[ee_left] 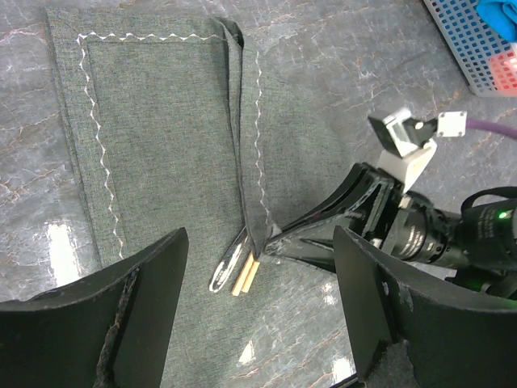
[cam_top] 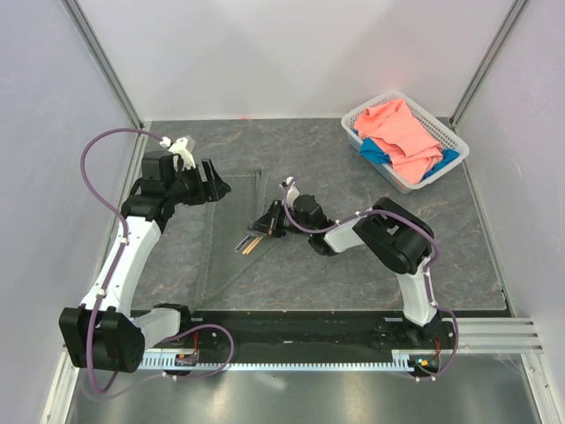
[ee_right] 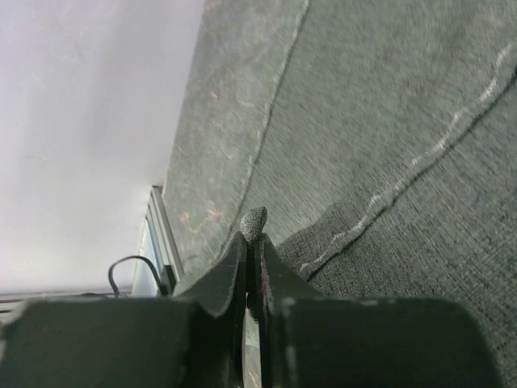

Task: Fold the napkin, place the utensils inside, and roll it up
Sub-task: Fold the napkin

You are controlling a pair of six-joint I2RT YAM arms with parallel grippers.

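Right tool [ee_left: 273, 246] pinches the napkin [ee_left: 161, 121] edge; left tool [cam_top: 214, 183] hangs wide apart. Risk: a loose roll could let fork [ee_left: 229, 267] and chopsticks [ee_left: 247, 279] slide out the open end.

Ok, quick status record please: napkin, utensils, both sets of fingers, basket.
napkin: lying flat, one flap folded over
utensils: under that flap, fork handle and chopstick ends sticking out
right fingers: shut on the flap's edge beside the utensils
left fingers: open, above the napkin, holding nothing
basket: far right corner, pink cloth and blue cloth inside
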